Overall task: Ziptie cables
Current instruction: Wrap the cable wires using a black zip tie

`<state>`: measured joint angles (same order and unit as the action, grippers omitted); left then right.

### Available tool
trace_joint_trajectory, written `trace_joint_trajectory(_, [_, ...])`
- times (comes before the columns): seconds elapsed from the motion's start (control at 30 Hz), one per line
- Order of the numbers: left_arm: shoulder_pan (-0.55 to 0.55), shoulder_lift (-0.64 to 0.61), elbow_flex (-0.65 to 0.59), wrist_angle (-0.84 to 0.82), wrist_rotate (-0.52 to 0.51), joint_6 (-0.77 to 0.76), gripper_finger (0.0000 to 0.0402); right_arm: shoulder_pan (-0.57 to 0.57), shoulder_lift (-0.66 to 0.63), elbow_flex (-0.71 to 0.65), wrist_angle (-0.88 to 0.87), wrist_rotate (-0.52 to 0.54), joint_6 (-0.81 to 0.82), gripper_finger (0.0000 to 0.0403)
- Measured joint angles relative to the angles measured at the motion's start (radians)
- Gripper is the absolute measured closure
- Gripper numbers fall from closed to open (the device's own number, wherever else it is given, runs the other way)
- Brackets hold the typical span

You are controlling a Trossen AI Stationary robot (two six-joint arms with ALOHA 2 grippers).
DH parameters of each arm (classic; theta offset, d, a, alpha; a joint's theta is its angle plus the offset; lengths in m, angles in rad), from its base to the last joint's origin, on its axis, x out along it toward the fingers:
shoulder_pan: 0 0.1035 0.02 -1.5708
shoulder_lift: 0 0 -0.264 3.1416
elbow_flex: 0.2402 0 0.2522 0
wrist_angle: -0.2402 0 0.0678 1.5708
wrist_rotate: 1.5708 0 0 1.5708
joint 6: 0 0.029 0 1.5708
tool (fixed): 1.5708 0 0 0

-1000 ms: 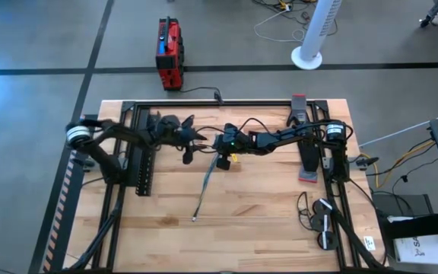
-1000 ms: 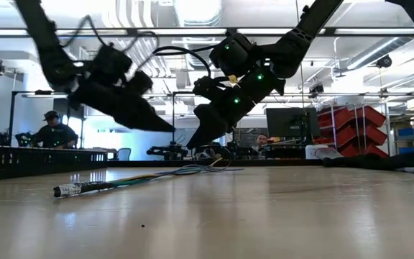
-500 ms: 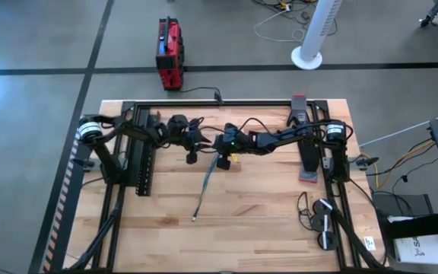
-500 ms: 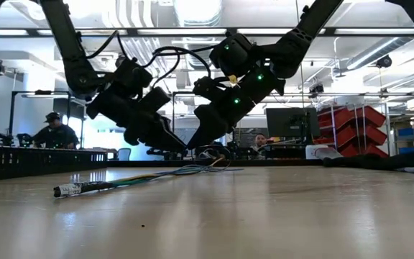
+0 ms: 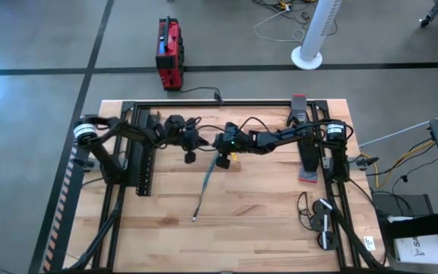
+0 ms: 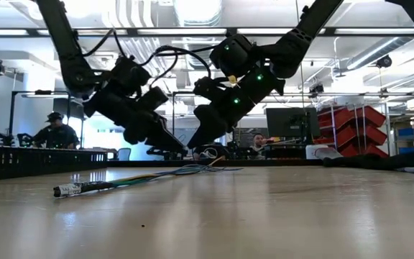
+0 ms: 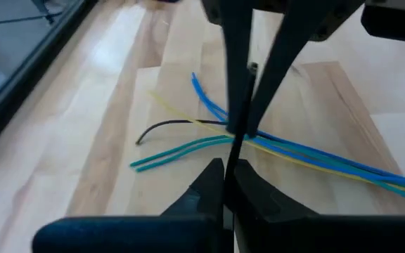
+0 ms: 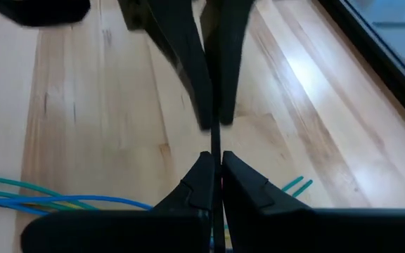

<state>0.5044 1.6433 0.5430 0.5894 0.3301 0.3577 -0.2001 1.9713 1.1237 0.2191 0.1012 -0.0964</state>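
- Bench (image 5: 265,205): pale wood planks, framed by black rails; both arms reach in toward its middle rear.
- Cables (image 5: 206,188): a thin bundle lying flat on the bench, running from under the two tools toward the front edge. In the low view the cables (image 6: 142,180) lie along the surface with a pale tag at the near end. In the left wrist view the loose ends fan out as blue, teal, yellow and one dark strand (image 7: 209,137); the right wrist view shows blue, teal and yellow strands (image 8: 55,198) beside that tool.
- Zip tie (image 7: 234,133): a thin black strip stretched straight between the two tools, crossing above the fanned cable ends. The right wrist view shows the same strip (image 8: 213,151) running forward from that tool to the other arm's fingers.
- Left tool (image 5: 191,156): held low over the bench just left of the cable ends, tilted down; fingers (image 7: 206,186) pressed together on the near end of the zip tie.
- Right tool (image 5: 223,161): just right of the left tool, above the top end of the bundle, green lights lit on its wrist; fingers (image 8: 241,179) pinched on the other end of the zip tie.
- In the low view both tools point down at each other, tips close above the cables.
- Red case (image 5: 169,53): on the floor behind the bench.
- White fan (image 5: 310,34): on the floor, rear right.
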Motion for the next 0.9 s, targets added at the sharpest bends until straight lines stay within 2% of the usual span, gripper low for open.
trace_joint_trajectory(0.17, [0.015, -0.093, -0.056, -0.034, -0.065, -0.008, 0.0401, 0.000, -0.001, -0.013, 0.002, -0.005, 0.045, 0.0400])
trace_joint_trajectory(0.4, [0.022, -0.255, -0.220, 0.006, -0.126, -0.022, 0.0401, 0.002, -0.001, -0.042, -0.009, -0.012, 0.071, 0.0400])
trace_joint_trajectory(0.6, [0.024, -0.412, -0.367, 0.221, -0.085, -0.106, 0.0401, 0.004, -0.001, -0.045, -0.003, -0.011, 0.064, 0.0400])
trace_joint_trajectory(0.77, [0.023, -0.526, -0.409, 0.229, -0.052, -0.157, 0.0396, 0.004, -0.001, -0.044, 0.002, -0.007, 0.046, 0.0400])
trace_joint_trajectory(0.9, [0.023, -0.547, -0.403, 0.223, -0.017, -0.218, 0.0363, 0.004, -0.001, -0.044, 0.003, -0.006, 0.027, 0.0400])
